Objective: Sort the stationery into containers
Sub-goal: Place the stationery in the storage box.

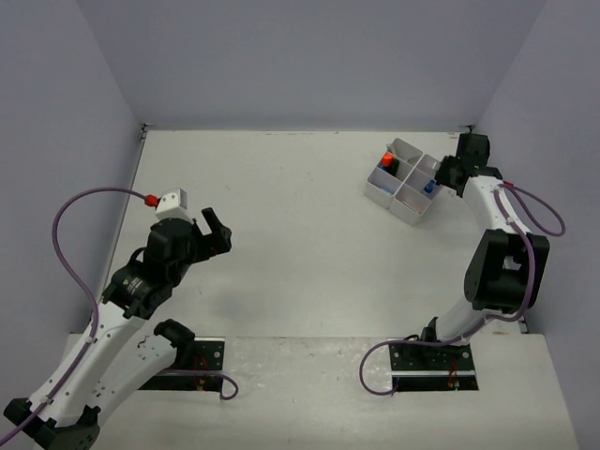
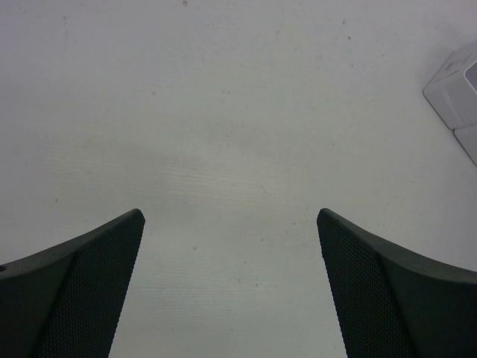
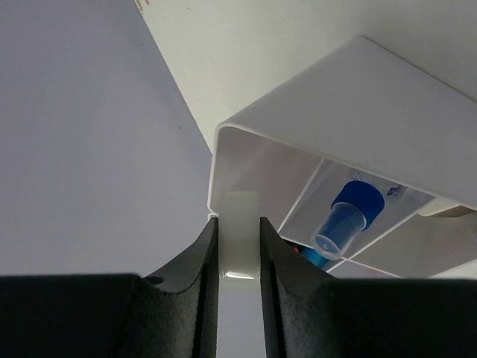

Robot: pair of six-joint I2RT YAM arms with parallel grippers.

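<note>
Right wrist view: right fingers (image 3: 195,268) pinch narrowly on a pale strip (image 3: 240,239), perhaps the tape roll edge-on, just beside the tray (image 3: 358,97) holding a blue-capped marker (image 3: 350,212). Likely light, stiff, slick; grip its flat faces. Left fingers (image 2: 82,291) gape wide above the table (image 2: 238,112).

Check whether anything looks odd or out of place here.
Yes. The tray sits turned diagonally at the far right, and the right fingers are pinching a pale item, a normal thing to grip while sorting.
</note>
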